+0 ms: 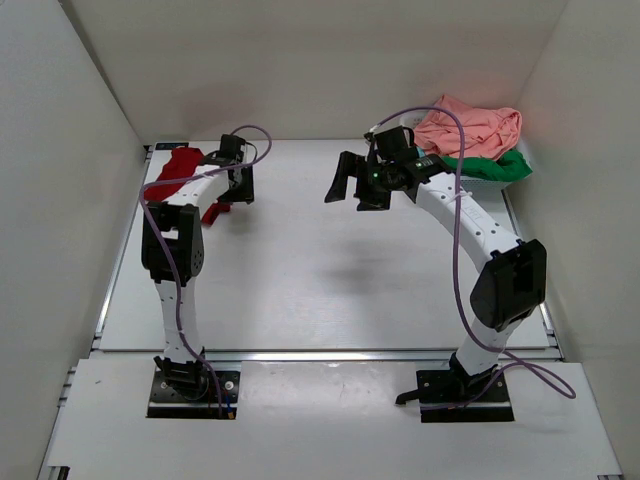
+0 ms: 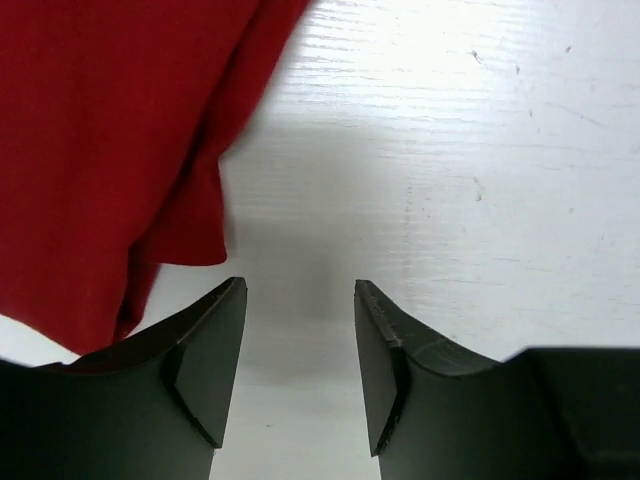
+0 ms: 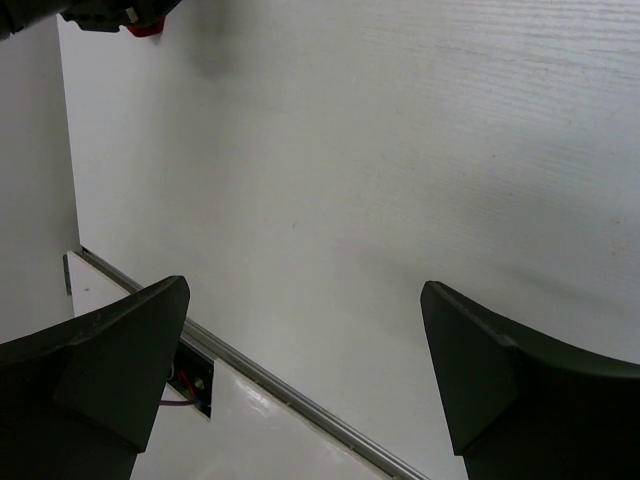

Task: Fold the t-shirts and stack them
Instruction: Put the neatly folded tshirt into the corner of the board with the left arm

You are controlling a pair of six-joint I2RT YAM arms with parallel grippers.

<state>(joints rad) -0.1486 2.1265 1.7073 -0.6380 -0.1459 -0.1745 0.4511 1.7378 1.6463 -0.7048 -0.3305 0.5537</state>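
Left claw [image 2: 299, 290]: jaws apart, empty, over bare tabletop [image 2: 450, 150]; dark red t-shirt [image 2: 100, 150] lies ahead, off to one side. We would shift across and pinch its hem squarely before folding. Right claw [image 3: 305, 288]: jaws wide, nothing held

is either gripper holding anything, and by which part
Nothing is held. The left gripper is open beside the dark red t-shirt; the right gripper is open too.
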